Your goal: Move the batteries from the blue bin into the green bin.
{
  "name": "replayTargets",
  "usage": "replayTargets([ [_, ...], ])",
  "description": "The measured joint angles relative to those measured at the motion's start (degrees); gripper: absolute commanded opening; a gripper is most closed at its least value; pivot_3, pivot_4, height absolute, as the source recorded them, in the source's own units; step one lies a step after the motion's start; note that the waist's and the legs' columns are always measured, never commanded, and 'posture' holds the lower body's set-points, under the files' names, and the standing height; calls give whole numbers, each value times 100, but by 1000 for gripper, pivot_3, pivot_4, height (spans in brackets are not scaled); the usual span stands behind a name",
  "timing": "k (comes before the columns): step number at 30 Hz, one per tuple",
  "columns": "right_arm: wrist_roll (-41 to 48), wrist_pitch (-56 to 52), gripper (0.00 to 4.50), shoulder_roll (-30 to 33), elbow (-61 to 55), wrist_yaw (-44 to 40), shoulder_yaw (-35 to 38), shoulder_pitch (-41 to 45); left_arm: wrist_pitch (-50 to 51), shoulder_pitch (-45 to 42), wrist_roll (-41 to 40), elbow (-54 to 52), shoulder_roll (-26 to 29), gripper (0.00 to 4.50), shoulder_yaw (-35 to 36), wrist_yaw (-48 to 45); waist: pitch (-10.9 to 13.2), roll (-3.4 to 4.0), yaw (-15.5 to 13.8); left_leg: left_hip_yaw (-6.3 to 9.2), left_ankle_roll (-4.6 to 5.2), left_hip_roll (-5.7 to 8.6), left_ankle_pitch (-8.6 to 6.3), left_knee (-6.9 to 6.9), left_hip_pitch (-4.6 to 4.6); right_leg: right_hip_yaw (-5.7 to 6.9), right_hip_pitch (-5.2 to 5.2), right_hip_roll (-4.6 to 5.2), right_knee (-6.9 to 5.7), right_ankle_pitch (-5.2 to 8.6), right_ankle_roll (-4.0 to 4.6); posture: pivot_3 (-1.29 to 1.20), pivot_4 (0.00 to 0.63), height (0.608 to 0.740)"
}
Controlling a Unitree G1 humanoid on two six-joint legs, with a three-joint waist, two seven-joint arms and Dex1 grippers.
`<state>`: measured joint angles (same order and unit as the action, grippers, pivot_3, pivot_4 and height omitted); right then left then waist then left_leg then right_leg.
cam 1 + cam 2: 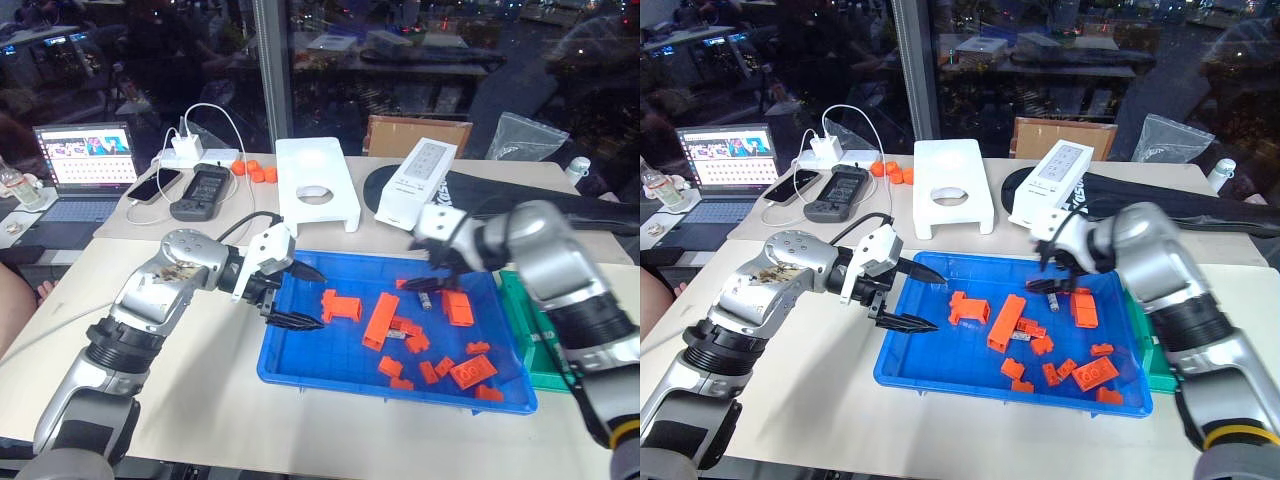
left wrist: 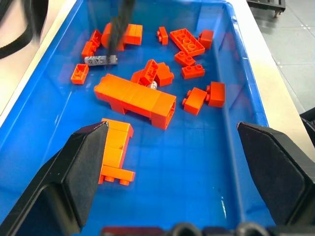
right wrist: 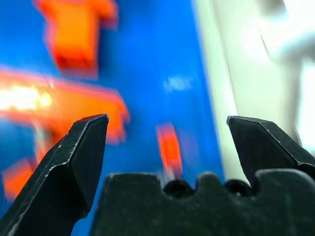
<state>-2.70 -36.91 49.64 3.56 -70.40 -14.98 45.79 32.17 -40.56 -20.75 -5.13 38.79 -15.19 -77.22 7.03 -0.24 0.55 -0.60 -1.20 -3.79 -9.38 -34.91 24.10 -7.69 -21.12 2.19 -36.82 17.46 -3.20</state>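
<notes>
The green bin (image 1: pixel 530 340) is largely hidden behind the right arm, and only a strip of it is visible past the blue bin (image 1: pixel 300 365). In the right wrist view the orange blocks (image 3: pixel 74 29) are blurred beyond identification. The laptop (image 1: pixel 75 165) is not cut off by the picture's edge.

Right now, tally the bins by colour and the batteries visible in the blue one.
blue bin: 1
green bin: 1
batteries in view among the orange blocks: 2
Total: 4
</notes>
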Motion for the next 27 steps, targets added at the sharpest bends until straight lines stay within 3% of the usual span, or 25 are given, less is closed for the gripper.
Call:
replayTargets([
  [4, 222, -529, 4473, -52, -470, 269, 217, -494, -83, -16, 44, 50, -70, 4500, -99, -23, 0, 0, 95, 7, 0, -2, 0, 8, -7, -1, -1, -6, -11, 3, 5, 0, 150, 714],
  [8, 51, -1908, 4473, -307, -1263, 1097, 196, -785, -83, -44, 44, 135, -71, 4500, -117, -65, 0, 1, 100, 11, 0, -1, 0, 2, -4, 0, -4, -6, -16, 4, 6, 0, 150, 714],
  [15, 201, -4398, 4473, -1195, -1462, 2172, 231, -451, -104, -109, 51, 178, -87, 4500, -130, -99, 0, 1, 59, 15, 0, 0, 0, 2, 0, 4, -6, -6, -16, 4, 7, 0, 150, 714],
  [19, 236, -5042, 4473, -1555, -1287, 2779, 335, -268, -123, -140, 63, 226, -83, 4500, -131, -129, 0, 1, 36, 20, 0, 0, 0, 2, 4, 12, -6, -6, -14, 4, 7, 0, 150, 714],
  [22, 342, -5134, 3786, -1679, -1116, 3037, 328, -283, -181, -187, 104, 268, -83, 4500, -135, -167, 0, 1, 31, 24, 0, 0, 0, 1, 8, 17, -6, -6, -13, 4, 7, 0, 150, 714],
  [27, 509, -5123, 2025, -1793, -900, 3431, 329, -445, -196, -212, 126, 298, -83, 4500, -135, -213, 0, 1, 42, 29, 0, 0, 0, 4, 8, 22, -6, -6, -11, 4, 7, 0, 150, 714],
])
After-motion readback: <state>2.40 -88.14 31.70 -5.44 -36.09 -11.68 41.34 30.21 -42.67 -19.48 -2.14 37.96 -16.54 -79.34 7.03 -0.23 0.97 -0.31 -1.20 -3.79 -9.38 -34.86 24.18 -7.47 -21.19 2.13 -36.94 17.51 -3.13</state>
